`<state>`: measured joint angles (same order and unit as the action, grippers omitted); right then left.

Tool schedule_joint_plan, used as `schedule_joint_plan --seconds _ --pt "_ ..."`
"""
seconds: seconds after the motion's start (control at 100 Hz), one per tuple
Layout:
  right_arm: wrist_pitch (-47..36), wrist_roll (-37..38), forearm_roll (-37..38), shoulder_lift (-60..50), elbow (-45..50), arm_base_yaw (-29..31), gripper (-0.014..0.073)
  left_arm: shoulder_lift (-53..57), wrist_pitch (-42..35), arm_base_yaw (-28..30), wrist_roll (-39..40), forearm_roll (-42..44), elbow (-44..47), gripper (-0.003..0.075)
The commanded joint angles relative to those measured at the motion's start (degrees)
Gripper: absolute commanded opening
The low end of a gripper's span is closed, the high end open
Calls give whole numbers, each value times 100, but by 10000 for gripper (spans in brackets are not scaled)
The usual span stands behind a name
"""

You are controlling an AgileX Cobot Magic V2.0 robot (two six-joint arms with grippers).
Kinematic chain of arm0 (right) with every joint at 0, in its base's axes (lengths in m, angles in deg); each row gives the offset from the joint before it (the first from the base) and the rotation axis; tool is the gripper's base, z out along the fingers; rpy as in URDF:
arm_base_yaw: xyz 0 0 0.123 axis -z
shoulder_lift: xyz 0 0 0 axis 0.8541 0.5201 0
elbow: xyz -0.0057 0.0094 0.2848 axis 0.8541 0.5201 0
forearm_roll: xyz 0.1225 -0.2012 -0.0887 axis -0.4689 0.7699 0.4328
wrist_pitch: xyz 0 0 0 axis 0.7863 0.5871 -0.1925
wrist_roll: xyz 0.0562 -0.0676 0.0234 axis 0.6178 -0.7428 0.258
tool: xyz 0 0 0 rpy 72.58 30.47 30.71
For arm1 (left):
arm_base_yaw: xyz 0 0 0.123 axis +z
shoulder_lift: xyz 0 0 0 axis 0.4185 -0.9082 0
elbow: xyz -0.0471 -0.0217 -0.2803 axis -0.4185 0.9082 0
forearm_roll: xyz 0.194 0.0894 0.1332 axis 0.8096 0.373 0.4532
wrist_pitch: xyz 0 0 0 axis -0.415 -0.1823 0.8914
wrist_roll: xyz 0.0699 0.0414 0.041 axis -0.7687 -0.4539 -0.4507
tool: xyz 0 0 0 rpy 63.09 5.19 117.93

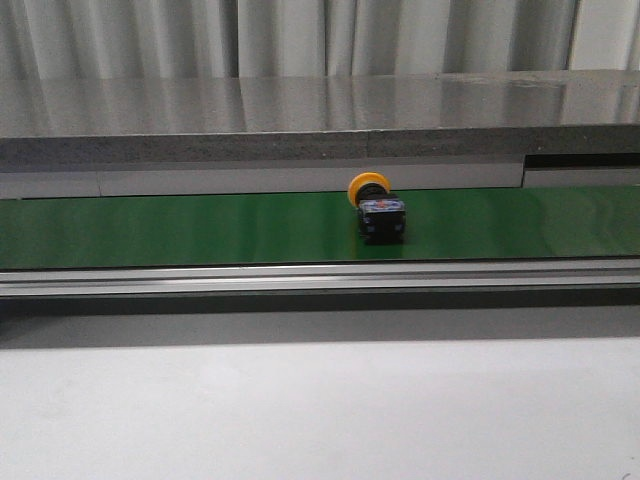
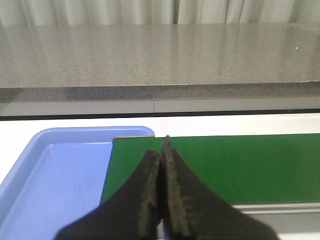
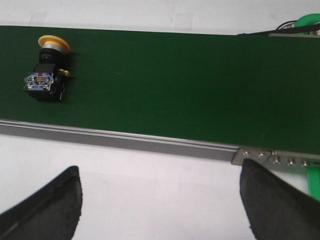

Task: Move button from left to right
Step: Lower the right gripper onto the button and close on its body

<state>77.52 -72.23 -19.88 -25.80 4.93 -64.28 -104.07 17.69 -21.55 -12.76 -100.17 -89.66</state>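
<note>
The button (image 1: 378, 210) has a round yellow-orange cap and a black boxy body with blue and red marks. It lies on its side on the green belt (image 1: 200, 228), a little right of the middle in the front view. It also shows in the right wrist view (image 3: 47, 70), far from my right gripper (image 3: 160, 192), which is open and empty over the white table. My left gripper (image 2: 161, 156) is shut and empty above the belt's left end. Neither gripper shows in the front view.
A blue tray (image 2: 55, 175) sits at the belt's left end. A grey metal rail (image 1: 320, 277) runs along the belt's front edge. A grey stone ledge (image 1: 320, 120) stands behind the belt. A green part (image 3: 307, 22) and bracket (image 3: 272, 156) mark the belt's right end.
</note>
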Motion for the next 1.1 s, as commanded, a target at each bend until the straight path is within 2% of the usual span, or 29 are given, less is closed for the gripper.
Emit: schedule_joint_plan --seconds 0.0,0.14,0.57,1.09 --pt "-264 -201 -149 386 -521 -1 634 -43 -408 -41 13 -88 -147 -20" --pt "-215 -413 -319 1125 -1049 -15 634 -43 -408 -41 13 -88 -147 -20" --pt "-220 -607 -344 3034 -2389 -610 634 -43 -408 -41 13 -88 -147 -20" --pt "-397 -607 -339 4202 -2689 -626 634 -43 -408 -41 13 -88 -147 -20"
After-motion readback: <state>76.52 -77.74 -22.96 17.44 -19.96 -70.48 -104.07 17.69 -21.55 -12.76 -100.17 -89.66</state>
